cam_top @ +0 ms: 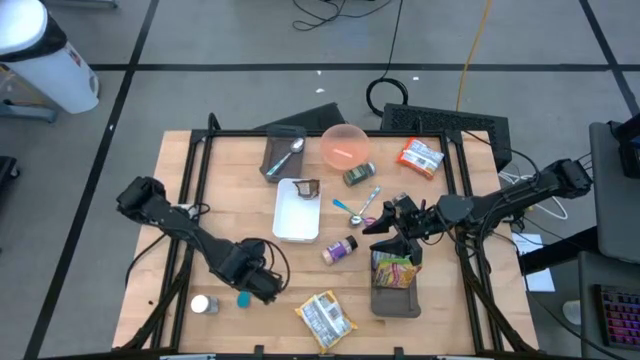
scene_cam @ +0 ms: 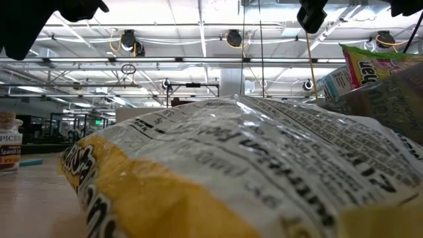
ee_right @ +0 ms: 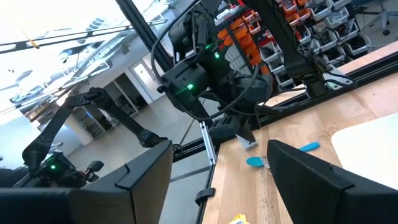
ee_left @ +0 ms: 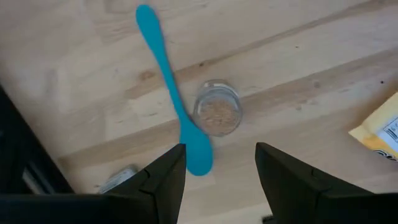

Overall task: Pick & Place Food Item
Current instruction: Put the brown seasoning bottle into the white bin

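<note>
1. High view: the wooden surface (cam_top: 230, 215) fills the middle of the frame. The left tool (cam_top: 262, 287) sits at lower left of centre, low over the wood, beside a teal spoon (cam_top: 243, 298) and a small jar (cam_top: 203, 304). The right tool (cam_top: 392, 240) is right of centre, high above the wood near a dark tray (cam_top: 397, 300) that holds a green and yellow snack packet (cam_top: 394, 269). A yellow chip bag (cam_top: 325, 318) lies at the bottom centre. Higher up are a white tray (cam_top: 297, 210), a pink bowl (cam_top: 345, 146), a spice bottle (cam_top: 340, 249) and an orange packet (cam_top: 420, 157).

2. Low view: the yellow chip bag (scene_cam: 218, 172) fills most of the frame. A spice jar (scene_cam: 9, 142) stands at the far left edge, and the snack packet (scene_cam: 373, 66) shows at upper right.

3. Left wrist view: the left tool's fingers (ee_left: 165, 180) are spread, with nothing between them. The teal spoon (ee_left: 171, 93) lies diagonally on the wood, its bowl close to the small jar (ee_left: 217, 112) of grains.

4. Right wrist view: the right tool's fingers (ee_right: 146, 180) are spread wide and empty, pointing across the surface toward the left arm (ee_right: 199, 68) at upper centre.
</note>
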You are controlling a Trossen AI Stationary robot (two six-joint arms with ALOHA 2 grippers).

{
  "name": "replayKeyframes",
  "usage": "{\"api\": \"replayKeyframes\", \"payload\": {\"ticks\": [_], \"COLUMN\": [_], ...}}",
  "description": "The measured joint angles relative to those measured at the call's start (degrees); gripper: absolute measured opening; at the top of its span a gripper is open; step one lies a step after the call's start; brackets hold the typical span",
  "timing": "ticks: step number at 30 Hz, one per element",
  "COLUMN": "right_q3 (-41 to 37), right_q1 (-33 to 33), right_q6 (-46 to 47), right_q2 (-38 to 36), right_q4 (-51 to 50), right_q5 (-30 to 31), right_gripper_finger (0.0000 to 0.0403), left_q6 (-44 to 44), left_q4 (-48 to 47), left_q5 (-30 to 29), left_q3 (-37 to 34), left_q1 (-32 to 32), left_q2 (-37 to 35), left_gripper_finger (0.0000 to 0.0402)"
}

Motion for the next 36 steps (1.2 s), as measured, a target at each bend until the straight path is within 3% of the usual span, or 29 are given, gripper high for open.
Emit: {"api": "replayKeyframes", "payload": {"ticks": [7,14,26,36], "right_q3": [0.0,0.0,0.0,0.0], "right_q1": [0.0,0.0,-0.01,-0.02], "right_q6": [1.31,1.51,1.53,1.51], "right_q2": [0.01,0.01,0.01,0.02], "right_q4": [0.0,0.0,-0.02,-0.06], "right_q5": [0.0,-0.01,-0.02,0.0], "right_gripper_finger": [0.0255,0.0254,0.0254,0.0254], "left_q6": [1.25,1.64,4.12,6.92], "left_q4": [4.04,10.21,11.28,13.19], "left_q5": [6.05,5.32,3.88,4.56], "left_q3": [-5.74,-8.85,-8.85,-11.15], "left_q1": [0.17,0.82,2.33,3.41], "left_q2": [0.04,-0.48,-0.57,-0.57], "left_gripper_finger": [0.0203,0.0206,0.0301,0.0312]}}
